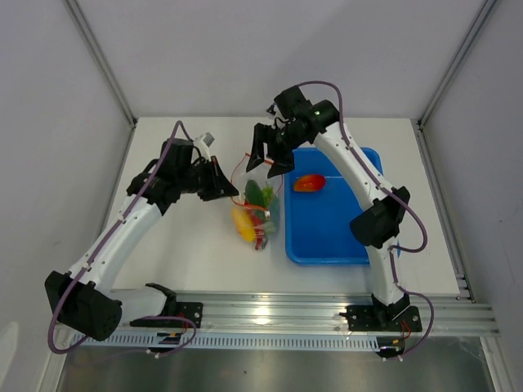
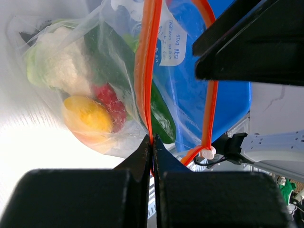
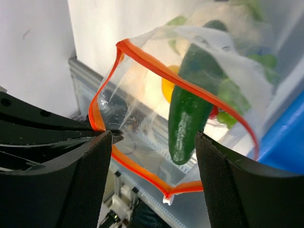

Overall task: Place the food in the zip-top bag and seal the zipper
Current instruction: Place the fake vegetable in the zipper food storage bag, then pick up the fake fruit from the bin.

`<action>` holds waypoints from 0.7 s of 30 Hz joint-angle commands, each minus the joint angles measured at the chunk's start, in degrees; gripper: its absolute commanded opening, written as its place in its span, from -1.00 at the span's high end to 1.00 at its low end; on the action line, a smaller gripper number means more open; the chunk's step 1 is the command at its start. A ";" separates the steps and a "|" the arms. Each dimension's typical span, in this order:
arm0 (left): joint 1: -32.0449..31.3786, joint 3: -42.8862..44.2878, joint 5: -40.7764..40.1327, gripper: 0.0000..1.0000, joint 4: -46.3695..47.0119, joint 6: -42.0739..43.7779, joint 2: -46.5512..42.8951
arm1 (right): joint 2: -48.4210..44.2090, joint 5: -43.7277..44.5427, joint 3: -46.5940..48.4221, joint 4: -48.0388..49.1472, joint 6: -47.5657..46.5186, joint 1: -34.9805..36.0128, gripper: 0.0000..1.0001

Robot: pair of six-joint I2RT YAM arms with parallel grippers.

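Pinching red-orange zipper strip [image 2: 144, 71] of clear crinkly bag [image 3: 228, 61] with left gripper [image 2: 152, 142], loading unfinished; wide-open right gripper [image 3: 153, 138] should fetch red-orange mango [image 1: 309, 182] near far edge of blue tray [image 1: 327, 245].

The left arm [image 1: 122, 230] and right arm [image 1: 358, 173] are white tubes with black joints and black fingers [image 3: 78, 190] (green light [image 1: 315, 109] on the right wrist), both trailing purple cables [image 1: 320, 82].
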 commanded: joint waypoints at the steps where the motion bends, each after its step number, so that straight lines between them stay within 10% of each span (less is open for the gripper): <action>1: 0.36 -0.67 1.02 0.99 0.82 1.08 -2.26 | -3.90 7.44 3.49 -1.02 -2.73 -0.92 -0.45; 5: 0.36 -1.02 0.85 0.99 0.73 1.17 -2.87 | -8.11 17.64 3.23 -1.28 -6.77 -2.06 -0.58; 7: 0.36 -1.11 0.67 0.99 0.38 1.35 -3.05 | -9.44 22.90 2.00 -1.72 -8.01 -3.37 -0.99; 21: 0.36 -0.93 0.32 0.99 -0.67 1.79 -4.19 | -17.18 24.90 -17.66 6.88 -8.10 -15.66 -0.99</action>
